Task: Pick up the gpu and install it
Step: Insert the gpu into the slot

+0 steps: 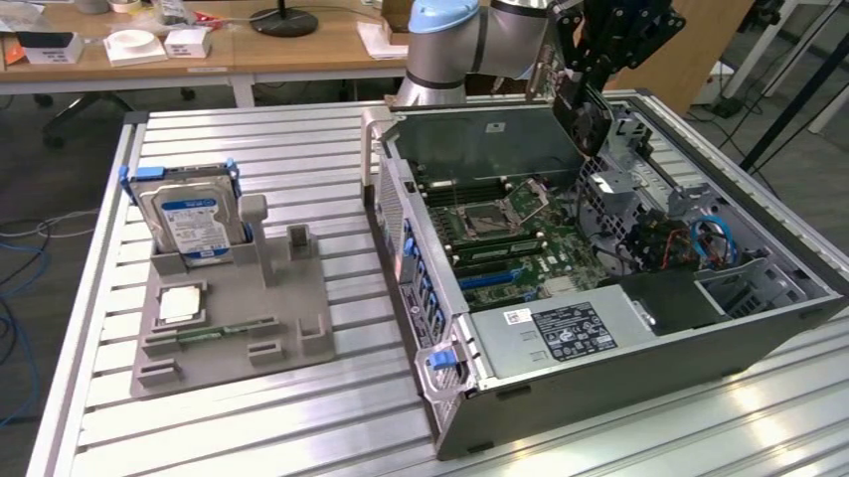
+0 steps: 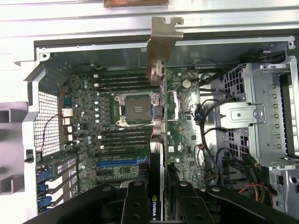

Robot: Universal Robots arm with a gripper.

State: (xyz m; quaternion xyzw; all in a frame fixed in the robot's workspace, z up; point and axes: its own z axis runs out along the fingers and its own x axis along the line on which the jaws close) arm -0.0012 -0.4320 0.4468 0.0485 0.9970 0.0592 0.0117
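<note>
My claw is clenched on the gpu, a thin flat black expansion card with a silver metal bracket at one end. In the wrist view the card runs edge-on straight out from between my two black fingers, with the bracket at the end away from me.

In the exterior view the card hangs tilted under the claw, above the far side of the open grey metal computer case. That case lies on its side on the ribbed aluminium worktop.

Below the card is the green motherboard with its square silver processor socket. I cannot tell any contact between card and board.

Well apart, toward the exterior view's left, a silver hard drive with a blue-white label stands upright in a grey moulded holder.
</note>
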